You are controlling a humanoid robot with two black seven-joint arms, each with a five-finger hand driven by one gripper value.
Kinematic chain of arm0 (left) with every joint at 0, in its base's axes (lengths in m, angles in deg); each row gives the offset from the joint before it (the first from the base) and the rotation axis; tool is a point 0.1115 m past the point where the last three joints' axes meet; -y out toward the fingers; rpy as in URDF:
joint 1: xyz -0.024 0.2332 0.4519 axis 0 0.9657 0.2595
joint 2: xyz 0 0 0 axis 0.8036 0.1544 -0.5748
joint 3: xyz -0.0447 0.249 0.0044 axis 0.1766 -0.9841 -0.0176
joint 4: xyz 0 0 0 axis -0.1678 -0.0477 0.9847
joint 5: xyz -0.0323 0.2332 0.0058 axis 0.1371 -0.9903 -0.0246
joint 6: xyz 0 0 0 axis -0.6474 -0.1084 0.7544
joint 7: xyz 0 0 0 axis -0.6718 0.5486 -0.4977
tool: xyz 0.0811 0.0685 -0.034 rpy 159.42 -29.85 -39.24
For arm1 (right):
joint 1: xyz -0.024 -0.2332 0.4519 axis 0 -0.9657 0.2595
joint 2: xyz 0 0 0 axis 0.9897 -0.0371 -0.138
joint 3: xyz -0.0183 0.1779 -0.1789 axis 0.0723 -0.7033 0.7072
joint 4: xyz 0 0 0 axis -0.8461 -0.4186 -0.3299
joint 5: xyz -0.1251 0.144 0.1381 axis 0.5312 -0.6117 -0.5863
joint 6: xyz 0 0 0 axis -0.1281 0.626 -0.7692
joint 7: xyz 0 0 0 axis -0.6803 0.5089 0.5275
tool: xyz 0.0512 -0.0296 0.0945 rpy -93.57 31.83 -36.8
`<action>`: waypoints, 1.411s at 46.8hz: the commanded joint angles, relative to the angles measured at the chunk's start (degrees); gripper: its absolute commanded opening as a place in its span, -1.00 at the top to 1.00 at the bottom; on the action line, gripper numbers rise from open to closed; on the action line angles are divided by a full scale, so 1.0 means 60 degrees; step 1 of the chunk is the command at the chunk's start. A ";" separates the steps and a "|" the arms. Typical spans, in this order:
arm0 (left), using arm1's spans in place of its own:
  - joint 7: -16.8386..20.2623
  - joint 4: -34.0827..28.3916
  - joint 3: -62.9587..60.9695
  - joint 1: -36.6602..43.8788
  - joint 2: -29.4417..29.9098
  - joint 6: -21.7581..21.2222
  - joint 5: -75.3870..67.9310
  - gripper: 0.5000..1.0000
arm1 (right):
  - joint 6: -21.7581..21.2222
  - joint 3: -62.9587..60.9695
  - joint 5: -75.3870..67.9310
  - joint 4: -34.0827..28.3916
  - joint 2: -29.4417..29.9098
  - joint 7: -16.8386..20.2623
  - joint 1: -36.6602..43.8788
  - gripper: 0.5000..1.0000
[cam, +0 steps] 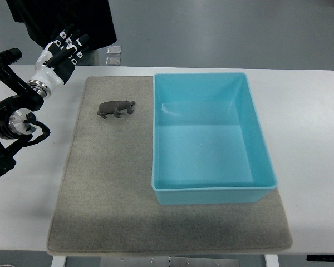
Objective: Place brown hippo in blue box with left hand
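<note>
A small brown hippo (116, 108) stands on the grey mat (111, 183), just left of the blue box (264, 161). The box is open-topped and has nothing inside. My left hand (65, 49) hovers at the table's far left edge, up and to the left of the hippo, well apart from it. Its fingers are spread and hold nothing. The left arm runs in from the left edge. The right arm does not show.
The mat lies on a white table (312, 122). A dark shape, perhaps a person's clothing (61, 19), stands beyond the table's far left edge. Two small square tags (114, 55) lie at the far edge.
</note>
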 commanded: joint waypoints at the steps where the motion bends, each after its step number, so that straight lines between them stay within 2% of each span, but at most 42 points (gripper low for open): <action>1: -0.0005 0.0001 0.0001 -0.0004 -0.0008 0.0001 0.0000 -0.99 | -0.0011 0.0000 0.0000 0.0000 0.0000 0.0000 0.0000 -0.74; 66: -0.0005 -0.0278 -0.0380 -0.0150 0.0138 0.0132 -0.0102 -0.99 | 0.0003 0.0000 0.0000 0.0000 0.0000 0.0000 0.0000 -0.74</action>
